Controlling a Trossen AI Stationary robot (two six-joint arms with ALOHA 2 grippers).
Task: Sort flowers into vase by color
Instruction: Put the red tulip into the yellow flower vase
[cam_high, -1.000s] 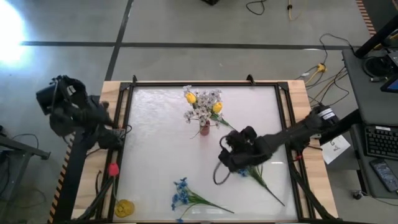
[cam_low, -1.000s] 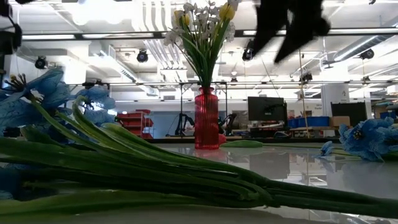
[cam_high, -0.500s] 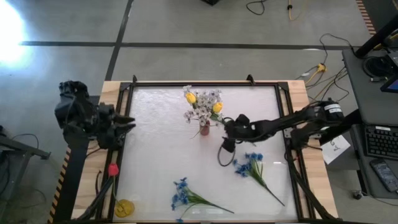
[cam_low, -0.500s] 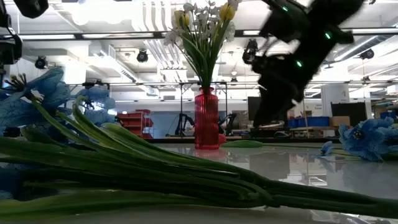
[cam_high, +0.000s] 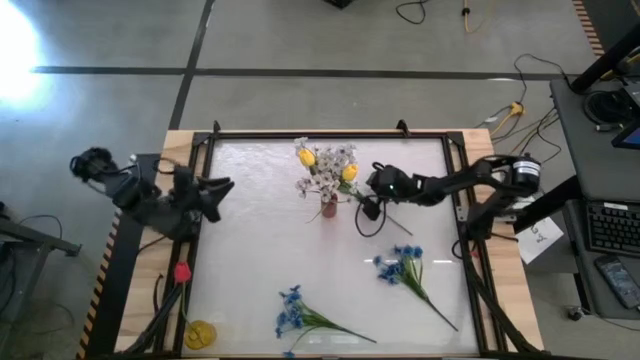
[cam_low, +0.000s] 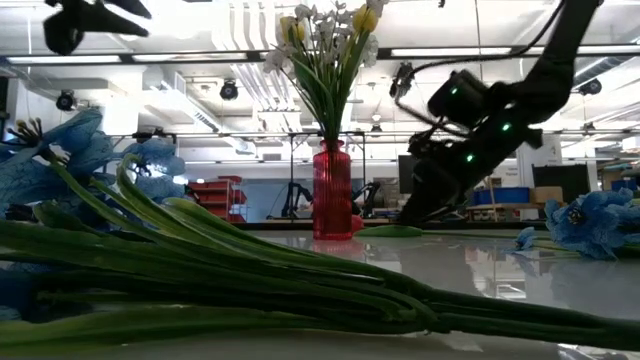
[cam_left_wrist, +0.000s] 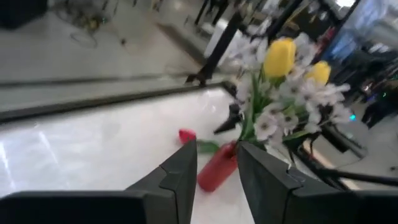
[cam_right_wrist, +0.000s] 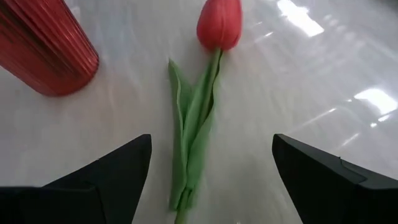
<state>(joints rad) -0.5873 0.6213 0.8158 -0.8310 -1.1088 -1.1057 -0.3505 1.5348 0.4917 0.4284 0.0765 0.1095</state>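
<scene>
Right gripper (cam_high: 372, 186) low over the table, fingers (cam_right_wrist: 106, 177) spread wide apart, nothing held. Right ahead of it, between the fingers, a red tulip (cam_right_wrist: 219, 23) lying flat on the white table (cam_high: 250, 240). Just beside the tulip, the red vase (cam_high: 329, 208), already full of white blossoms (cam_high: 325, 175) and yellow tulips (cam_high: 307, 157). Farther from this gripper, toward the near edge, two blue bunches (cam_high: 400, 265) lying down, well apart. Left gripper (cam_high: 212, 190) up in the air at the far side, fingers (cam_left_wrist: 180, 171) a little apart, empty, pointing at the vase.
</scene>
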